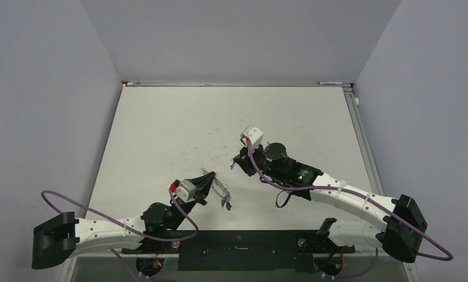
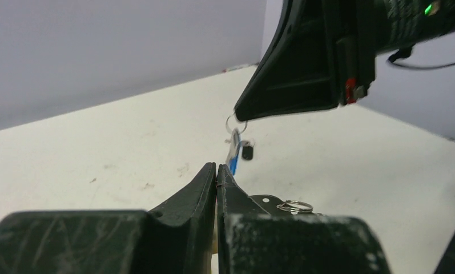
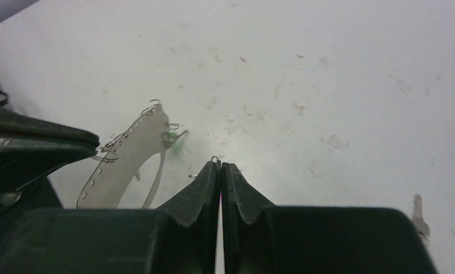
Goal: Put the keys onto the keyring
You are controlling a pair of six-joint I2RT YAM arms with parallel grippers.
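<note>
My left gripper (image 1: 209, 178) is shut; its jaws (image 2: 216, 171) meet with only a thin sliver between them. It holds the keyring (image 1: 221, 188), which in the right wrist view shows as a pale curved band with holes (image 3: 128, 162), with small rings and a green tag (image 3: 173, 140) on it. My right gripper (image 1: 236, 162) is shut on the small split ring (image 2: 235, 123) of a blue key (image 2: 232, 155), which hangs with a black tag (image 2: 248, 152) just beyond my left fingertips. Only a wire loop (image 3: 214, 158) shows at the right jaws (image 3: 220, 165).
A faint grey mark (image 3: 420, 220) lies on the white table (image 1: 178, 123) to the right of my right gripper. A small split ring (image 2: 295, 206) sits on a black plate beside my left fingers. Grey walls stand around the table.
</note>
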